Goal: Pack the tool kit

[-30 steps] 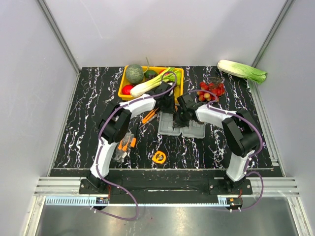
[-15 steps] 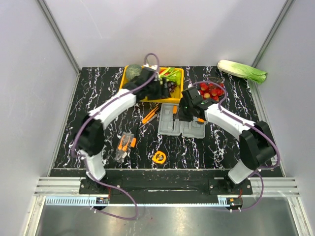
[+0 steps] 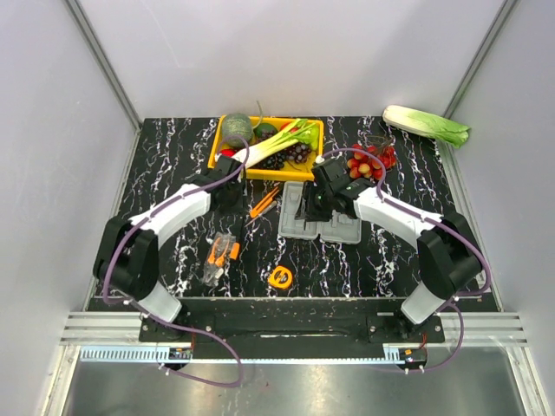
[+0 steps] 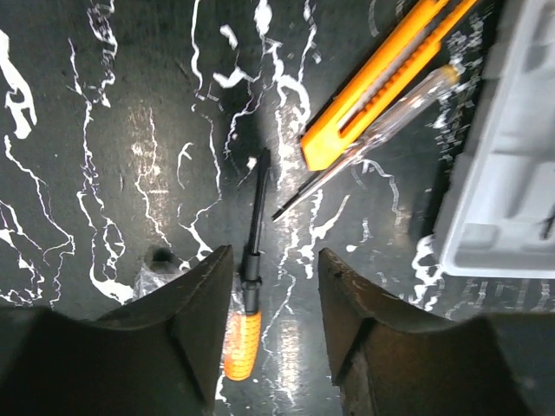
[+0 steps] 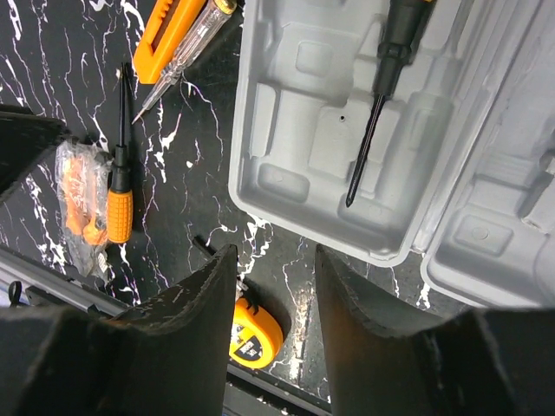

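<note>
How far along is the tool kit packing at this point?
Done: one screwdriver lies in the open grey case. In hand: nothing; the left gripper hangs open over an orange-handled screwdriver on the table, the right gripper open above the case. Left: utility knife, tester pen, pliers, tape measure, then closing the case.

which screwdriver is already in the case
The screwdriver whose black shaft lies in the open grey case; the loose orange-handled screwdriver and the clear tester screwdriver lie on the table outside it.
</note>
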{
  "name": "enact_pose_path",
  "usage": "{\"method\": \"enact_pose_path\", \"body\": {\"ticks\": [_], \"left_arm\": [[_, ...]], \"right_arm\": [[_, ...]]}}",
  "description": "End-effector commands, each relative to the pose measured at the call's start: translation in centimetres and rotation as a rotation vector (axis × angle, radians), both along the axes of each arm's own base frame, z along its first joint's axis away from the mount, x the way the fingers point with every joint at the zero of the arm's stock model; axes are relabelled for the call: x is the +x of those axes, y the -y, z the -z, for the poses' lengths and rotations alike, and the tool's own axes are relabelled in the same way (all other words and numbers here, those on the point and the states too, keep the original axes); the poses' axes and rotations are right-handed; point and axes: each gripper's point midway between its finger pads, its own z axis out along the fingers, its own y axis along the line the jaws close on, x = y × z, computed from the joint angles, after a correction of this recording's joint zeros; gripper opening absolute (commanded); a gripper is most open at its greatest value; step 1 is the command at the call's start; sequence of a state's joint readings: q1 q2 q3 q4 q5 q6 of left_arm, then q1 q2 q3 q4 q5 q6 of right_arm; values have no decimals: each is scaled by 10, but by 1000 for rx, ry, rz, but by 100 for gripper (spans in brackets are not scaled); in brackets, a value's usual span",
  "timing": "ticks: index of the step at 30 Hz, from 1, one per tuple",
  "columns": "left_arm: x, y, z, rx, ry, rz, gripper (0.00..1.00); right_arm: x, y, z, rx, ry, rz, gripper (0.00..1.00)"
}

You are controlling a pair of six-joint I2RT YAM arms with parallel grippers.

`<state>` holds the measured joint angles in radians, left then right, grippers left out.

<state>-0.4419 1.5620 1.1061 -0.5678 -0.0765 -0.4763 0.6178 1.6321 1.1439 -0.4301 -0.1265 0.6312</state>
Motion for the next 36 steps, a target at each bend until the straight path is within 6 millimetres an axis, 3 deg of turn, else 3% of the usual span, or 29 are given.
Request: {"method": "enact_pose_path", "body": {"ticks": [1,7,12,17,20,25,29,36], "left_arm": [[-3,-4,16,48,-54,1,45],[-10,-6,44,85,-146,-1,42],[-5,3,62,68,-186,-8,34],[-7,2,77,93,-221,0,27],[-10,-6,81,147,-230,-3,18],[-10,-9,73,157,-218,-5,0],[-9,-10,59,159,-188,1,0],[0,1,-4,56,-39,16,0]], "right_arm": [[6,-10,-12,38,48,-24,46],[2,-6,-4,41,39,-2,46],[-2,-4,7,33,10,7,44],[-3,-4,9,34,9,6,44],[-1,-5,9,37,13,7,44],[3,-7,5,41,24,0,43],[4,-9,1,47,32,-4,43],[-3,-19,-6,106,38,-59,45]]}}
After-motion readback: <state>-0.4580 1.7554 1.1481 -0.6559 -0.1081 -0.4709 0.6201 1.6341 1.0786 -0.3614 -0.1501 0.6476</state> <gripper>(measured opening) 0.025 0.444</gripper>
